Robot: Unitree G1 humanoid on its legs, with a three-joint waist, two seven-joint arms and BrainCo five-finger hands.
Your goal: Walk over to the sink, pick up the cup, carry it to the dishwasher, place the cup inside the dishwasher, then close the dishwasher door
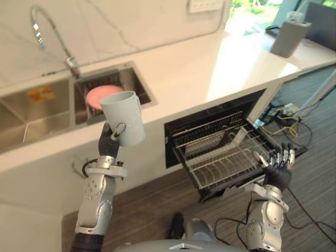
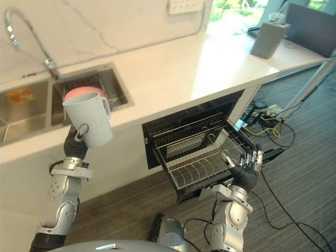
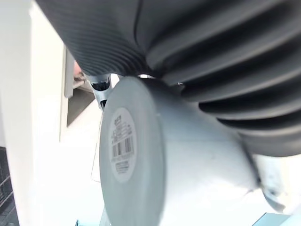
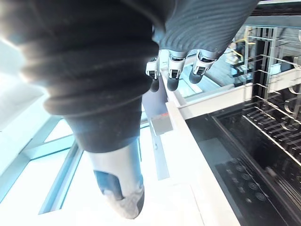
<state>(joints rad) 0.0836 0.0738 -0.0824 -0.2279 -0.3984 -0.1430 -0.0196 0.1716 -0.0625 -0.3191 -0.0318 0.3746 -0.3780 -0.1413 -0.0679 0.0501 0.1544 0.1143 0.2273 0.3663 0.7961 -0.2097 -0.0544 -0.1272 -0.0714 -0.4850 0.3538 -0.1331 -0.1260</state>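
My left hand (image 1: 109, 140) grasps the pale grey plastic cup (image 1: 123, 116), held mouth up in front of the steel sink (image 1: 137, 83). The open black dishwasher (image 1: 210, 114) lies at about 4 o'clock from the cup. I should carry the cup level and lower it slowly into the pulled-out wire rack (image 1: 226, 157). My right hand (image 1: 277, 165) is released, fingers straight, at 3 o'clock of the rack, and I would hold it aside.

L robot hand (image 1: 109, 140) raised, fingers curled gripping, R robot hand (image 1: 278, 165) upright, fingers straight
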